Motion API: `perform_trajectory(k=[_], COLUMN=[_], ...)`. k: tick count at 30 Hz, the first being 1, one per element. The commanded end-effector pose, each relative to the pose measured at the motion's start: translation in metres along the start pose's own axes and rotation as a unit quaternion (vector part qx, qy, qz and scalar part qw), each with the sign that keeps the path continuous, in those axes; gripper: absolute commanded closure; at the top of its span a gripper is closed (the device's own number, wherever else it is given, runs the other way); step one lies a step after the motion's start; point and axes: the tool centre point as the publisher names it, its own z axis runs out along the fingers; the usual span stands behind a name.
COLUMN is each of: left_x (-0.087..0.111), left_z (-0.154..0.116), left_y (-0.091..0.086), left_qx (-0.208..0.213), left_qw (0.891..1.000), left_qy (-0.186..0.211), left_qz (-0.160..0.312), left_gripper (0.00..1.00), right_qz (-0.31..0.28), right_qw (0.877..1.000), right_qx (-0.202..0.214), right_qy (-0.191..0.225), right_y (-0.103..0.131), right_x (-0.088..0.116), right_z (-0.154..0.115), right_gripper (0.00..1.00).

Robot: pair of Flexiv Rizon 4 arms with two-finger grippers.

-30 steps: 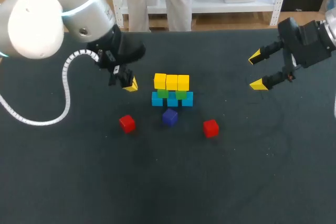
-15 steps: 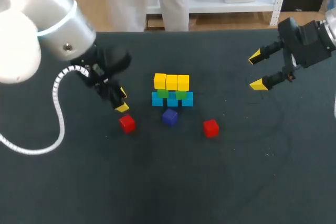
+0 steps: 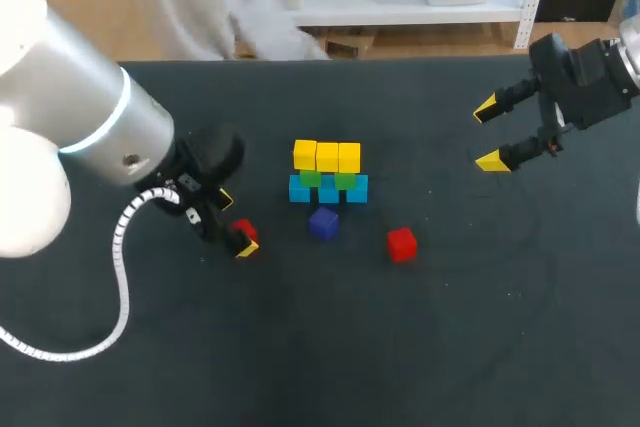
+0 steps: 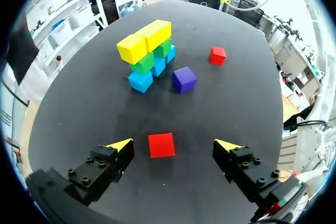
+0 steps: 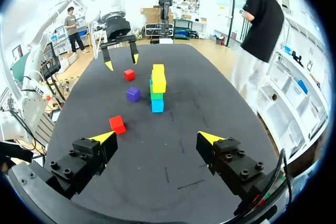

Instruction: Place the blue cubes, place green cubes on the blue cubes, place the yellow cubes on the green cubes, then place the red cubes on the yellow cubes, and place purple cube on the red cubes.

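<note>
Red cube [image 4: 161, 145] on table [image 4: 236, 93], lying between the left fingers [image 4: 175, 144]. These are spread wide, with a gap on either side of the cube, gripping nothing. Ahead of them: purple cube [image 4: 184, 79], then the stack, with blue cubes [image 4: 140, 81] lowest, green cubes [image 4: 143, 62] on them and yellow cubes [image 4: 132, 47] on top. Second red cube [image 4: 217, 55] farther ahead, beside the stack. Right fingers [image 3: 489, 133] wide apart, empty, well apart from all cubes.
</note>
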Motion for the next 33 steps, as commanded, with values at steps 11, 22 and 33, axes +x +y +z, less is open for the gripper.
perform_trajectory(k=[11,22,33], left_x=[0.009,0.012,0.009], left_z=[0.021,0.034,0.035], left_y=[0.019,0.023,0.023], left_qx=[-0.012,0.001,0.001], left_qw=[1.0,1.0,1.0], left_qy=[0.002,0.008,0.004], left_qz=[-0.008,-0.015,-0.013], left_gripper=[0.0,0.19,1.0], right_qz=[0.0,0.0,0.0], right_qw=[1.0,1.0,1.0], right_qx=[-0.001,-0.001,-0.001], right_qy=[-0.001,-0.001,-0.001], right_y=[-0.001,-0.001,-0.001], right_x=[0.0,0.0,0.0], right_z=[0.001,0.001,0.001], right_gripper=[0.0,0.0,0.0])
